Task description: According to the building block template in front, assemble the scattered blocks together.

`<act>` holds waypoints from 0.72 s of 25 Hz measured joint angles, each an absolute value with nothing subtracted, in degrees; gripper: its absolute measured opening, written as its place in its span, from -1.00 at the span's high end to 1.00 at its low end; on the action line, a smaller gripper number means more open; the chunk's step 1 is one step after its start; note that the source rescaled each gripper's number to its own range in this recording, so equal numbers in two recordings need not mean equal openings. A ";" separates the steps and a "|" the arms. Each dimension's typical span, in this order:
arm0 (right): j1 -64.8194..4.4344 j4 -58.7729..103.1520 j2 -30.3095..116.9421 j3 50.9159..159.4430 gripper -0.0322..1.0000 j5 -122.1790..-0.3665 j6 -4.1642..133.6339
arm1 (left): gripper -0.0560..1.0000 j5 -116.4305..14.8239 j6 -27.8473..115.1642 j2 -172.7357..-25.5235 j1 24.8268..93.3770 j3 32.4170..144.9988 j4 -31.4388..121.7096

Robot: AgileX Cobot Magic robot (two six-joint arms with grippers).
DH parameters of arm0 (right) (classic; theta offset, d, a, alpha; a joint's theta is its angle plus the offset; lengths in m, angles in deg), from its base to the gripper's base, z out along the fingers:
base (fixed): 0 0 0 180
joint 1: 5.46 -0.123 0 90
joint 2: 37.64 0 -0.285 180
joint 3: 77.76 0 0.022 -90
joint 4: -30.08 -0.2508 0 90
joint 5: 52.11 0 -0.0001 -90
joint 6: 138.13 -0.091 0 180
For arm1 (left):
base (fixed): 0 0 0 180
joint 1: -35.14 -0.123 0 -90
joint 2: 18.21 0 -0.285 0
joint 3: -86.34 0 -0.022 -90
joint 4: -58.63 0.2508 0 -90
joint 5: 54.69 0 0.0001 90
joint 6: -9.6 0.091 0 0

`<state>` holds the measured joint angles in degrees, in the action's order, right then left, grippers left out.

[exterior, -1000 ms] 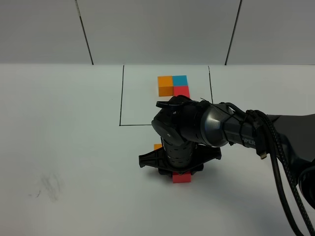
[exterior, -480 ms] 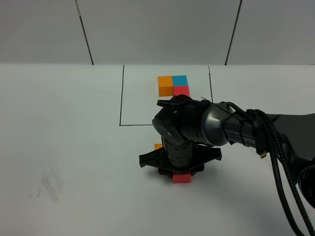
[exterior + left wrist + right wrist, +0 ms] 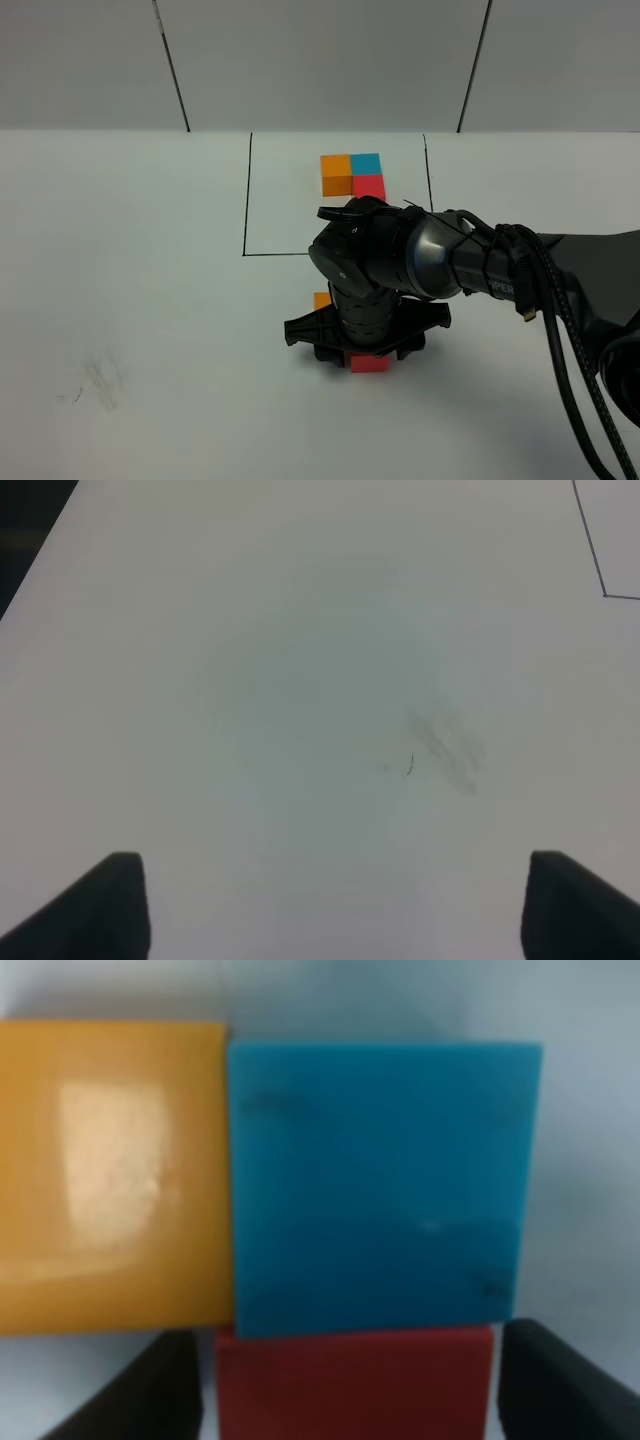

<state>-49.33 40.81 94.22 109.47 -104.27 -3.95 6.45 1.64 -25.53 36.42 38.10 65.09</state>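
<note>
**A:** Orange, blue and red are filling the right wrist view: the orange cube [image 3: 115, 1175] is sitting flush against the blue cube [image 3: 380, 1185], and the red cube [image 3: 355, 1385] is touching the blue one's near edge. Where is all this lying relative to the black drawn rectangle [image 3: 246, 200]?

**B:** Just outside it, on the near side of its front line. The right gripper [image 3: 362, 352] is hanging directly over the scattered blocks, hiding most of them from the high camera; only a sliver of orange and a strip of red are peeking out.

**A:** And its jaws?

**B:** They are standing apart on either side of the red cube, with a visible gap on each flank, gripping nothing.

**A:** The building block template [image 3: 353, 174]?

**B:** It is sitting inside the rectangle, near the middle of its far edge: orange beside blue, red under blue.

**A:** The left gripper [image 3: 335, 905]?

**B:** Its fingers [image 3: 105, 905] are spread wide over bare white table [image 3: 300, 660], holding nothing, with a grey smudge [image 3: 445, 750] below it and one corner of the rectangle showing at the frame's edge.
</note>
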 joint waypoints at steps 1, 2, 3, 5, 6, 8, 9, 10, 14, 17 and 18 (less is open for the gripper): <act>-49.33 40.81 94.22 109.47 -0.04 -104.49 -3.95 | -0.38 6.45 1.64 -25.53 36.42 38.10 65.09; -49.33 40.81 94.22 109.47 -0.10 -104.79 -3.95 | -0.38 6.45 1.64 -25.53 36.42 38.10 65.09; -49.33 40.86 94.22 109.47 -0.16 -104.98 -3.95 | -0.38 6.45 1.64 -25.53 36.42 38.10 65.09; -49.33 41.13 94.22 109.47 -0.31 -105.45 -3.95 | -0.38 6.45 1.64 -25.53 36.42 38.10 65.09; -49.33 41.19 94.22 109.47 -0.39 -105.62 -3.79 | -0.38 6.45 1.64 -25.53 36.42 38.10 65.09; -49.33 41.25 94.15 109.47 -0.55 -105.63 -3.02 | -0.38 6.45 1.64 -25.53 36.42 38.10 65.09; -49.33 41.30 94.03 109.47 -0.61 -105.63 -2.85 | -0.38 6.45 1.64 -25.53 36.42 38.10 65.09; -49.33 41.30 93.76 109.47 -0.68 -105.63 -2.52 | -0.38 6.45 1.64 -25.53 36.42 38.10 65.09; -49.28 41.36 91.32 109.47 -0.92 -105.63 -0.64 | -0.38 6.45 1.64 -25.53 36.42 38.10 65.09; -49.28 41.02 88.91 109.47 -0.98 -106.06 0.50 | -0.38 6.45 1.64 -25.53 36.42 38.10 65.09; -49.28 41.07 87.81 109.47 -0.98 -106.30 0.97 | -0.38 6.45 1.64 -25.53 36.42 38.10 65.09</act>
